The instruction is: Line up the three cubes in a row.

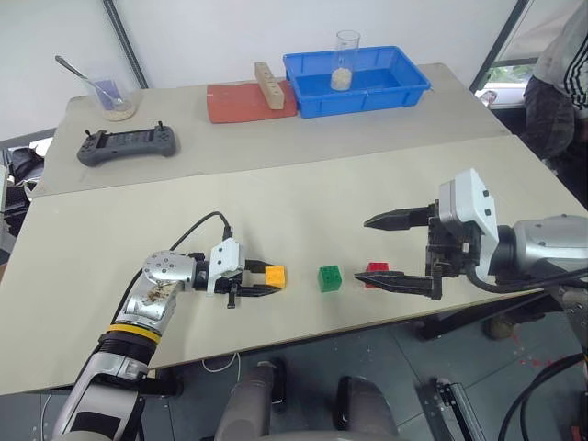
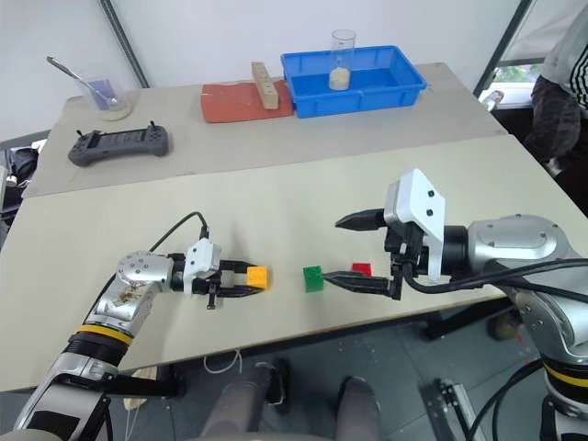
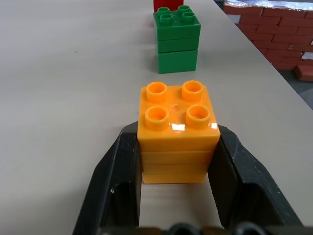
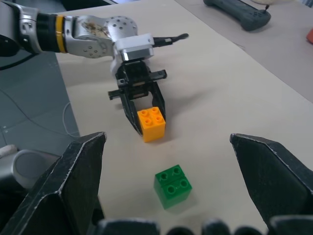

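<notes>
We see the left pincer (image 1: 266, 283) pinching the orange cube (image 1: 275, 275) on the worktop (image 1: 303, 202), with the green cube (image 1: 330, 277) just beside it and the red cube (image 1: 378, 270) beyond (all roughly aligned); the right pincer (image 1: 395, 253) hovers spread wide above the red one

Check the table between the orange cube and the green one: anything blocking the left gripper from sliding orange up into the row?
Nothing visible. The left gripper is shut on the orange cube, and bare table separates it from the green cube. The red cube sits beyond green.
</notes>
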`<state>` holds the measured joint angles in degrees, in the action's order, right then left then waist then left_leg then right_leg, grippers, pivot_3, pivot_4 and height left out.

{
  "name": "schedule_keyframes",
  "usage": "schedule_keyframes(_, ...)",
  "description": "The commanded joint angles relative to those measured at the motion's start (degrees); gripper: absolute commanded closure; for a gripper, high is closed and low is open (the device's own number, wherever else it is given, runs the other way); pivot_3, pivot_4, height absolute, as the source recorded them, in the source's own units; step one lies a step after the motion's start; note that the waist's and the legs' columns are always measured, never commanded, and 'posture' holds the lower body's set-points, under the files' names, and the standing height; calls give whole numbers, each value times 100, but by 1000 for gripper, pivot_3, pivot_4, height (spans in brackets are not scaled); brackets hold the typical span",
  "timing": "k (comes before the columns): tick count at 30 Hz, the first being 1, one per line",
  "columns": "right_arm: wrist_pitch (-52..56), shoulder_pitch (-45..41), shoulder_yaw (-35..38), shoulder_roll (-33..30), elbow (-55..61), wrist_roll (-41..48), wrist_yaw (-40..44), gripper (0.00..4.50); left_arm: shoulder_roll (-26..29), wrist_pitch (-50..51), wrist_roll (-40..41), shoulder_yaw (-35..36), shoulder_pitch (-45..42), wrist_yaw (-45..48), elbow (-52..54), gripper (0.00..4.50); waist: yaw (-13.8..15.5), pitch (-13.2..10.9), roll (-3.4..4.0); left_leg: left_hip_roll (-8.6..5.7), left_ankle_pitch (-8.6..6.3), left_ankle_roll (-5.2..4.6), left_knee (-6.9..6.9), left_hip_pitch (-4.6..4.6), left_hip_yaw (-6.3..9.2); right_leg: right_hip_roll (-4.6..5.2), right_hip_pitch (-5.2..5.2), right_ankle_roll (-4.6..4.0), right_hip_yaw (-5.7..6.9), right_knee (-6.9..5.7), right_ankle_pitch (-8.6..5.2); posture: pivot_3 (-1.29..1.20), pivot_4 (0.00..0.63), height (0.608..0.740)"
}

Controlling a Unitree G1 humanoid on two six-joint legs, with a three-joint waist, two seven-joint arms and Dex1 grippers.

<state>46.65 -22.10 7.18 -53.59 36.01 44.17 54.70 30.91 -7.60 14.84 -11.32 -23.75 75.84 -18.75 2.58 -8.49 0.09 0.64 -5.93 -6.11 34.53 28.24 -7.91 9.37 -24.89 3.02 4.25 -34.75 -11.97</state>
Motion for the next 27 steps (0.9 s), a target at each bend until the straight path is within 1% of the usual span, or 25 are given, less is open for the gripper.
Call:
schedule_keyframes(1,-27,-79,102,-85,104,80,-38,0,-79,-84,-1,54,64,-53,97,3127,1,0,0,1,0,0,1,0,0,-1,0,0,0,0,0,0,150,740)
schedule_keyframes(8,-103,-223,-30,-52,-65,-30,-18,0,-216,54,-46,-31,339,-232,387,3127,-6,0,0,7,-10,-2,17,-1,0,-5,8,0,1,-1,0,0,150,740)
schedule_keyframes(10,-155,-250,-99,-28,-137,-90,3,0,-273,-89,-151,-50,335,-315,267,2113,-1,0,0,7,-12,-2,21,-1,0,-5,10,0,1,-1,1,0,150,740)
schedule_keyframes(11,-181,-257,-127,-24,-170,-114,14,0,-285,-107,-177,-44,322,-349,244,1793,0,0,0,7,-13,-3,22,-2,0,-4,12,0,1,-1,1,0,150,740)
schedule_keyframes(12,-203,-263,-149,-22,-197,-132,27,0,-293,-107,-197,-30,308,-366,236,1306,4,0,0,7,-13,-3,23,-1,0,-4,12,1,2,-1,1,0,150,740)
schedule_keyframes(13,-224,-267,-166,-19,-225,-149,42,0,-282,-78,-198,-7,288,-371,258,916,8,1,1,7,-13,-3,23,-1,0,-4,12,0,2,-1,1,0,150,740)
schedule_keyframes(14,-249,-265,-179,-17,-257,-171,63,0,-259,-33,-184,31,271,-386,303,372,8,1,1,7,-14,-3,24,-2,0,-4,12,1,2,-1,1,0,150,740)
schedule_keyframes(15,-275,-258,-189,-16,-287,-194,85,0,-231,8,-168,66,260,-396,348,24,7,1,1,7,-14,-3,24,-2,0,-4,13,1,2,-1,1,0,150,740)
schedule_keyframes(18,-372,-207,-194,-33,-378,-262,159,0,-92,177,-89,181,259,-417,547,24,0,0,1,7,-14,-3,24,-1,0,-6,12,2,2,-1,2,0,150,740)
schedule_keyframes(22,-654,126,49,-251,-626,-508,421,0,549,929,277,645,264,-450,1500,24,-15,-1,-1,11,-15,0,25,1,0,-13,9,2,3,-1,1,0,150,740)
schedule_keyframes(27,-1095,709,435,-445,-1011,-785,659,0,1250,2108,553,1160,-17,-800,2324,24,-1,-1,0,10,-17,1,25,-1,-1,-11,12,4,3,-2,1,0,150,740)
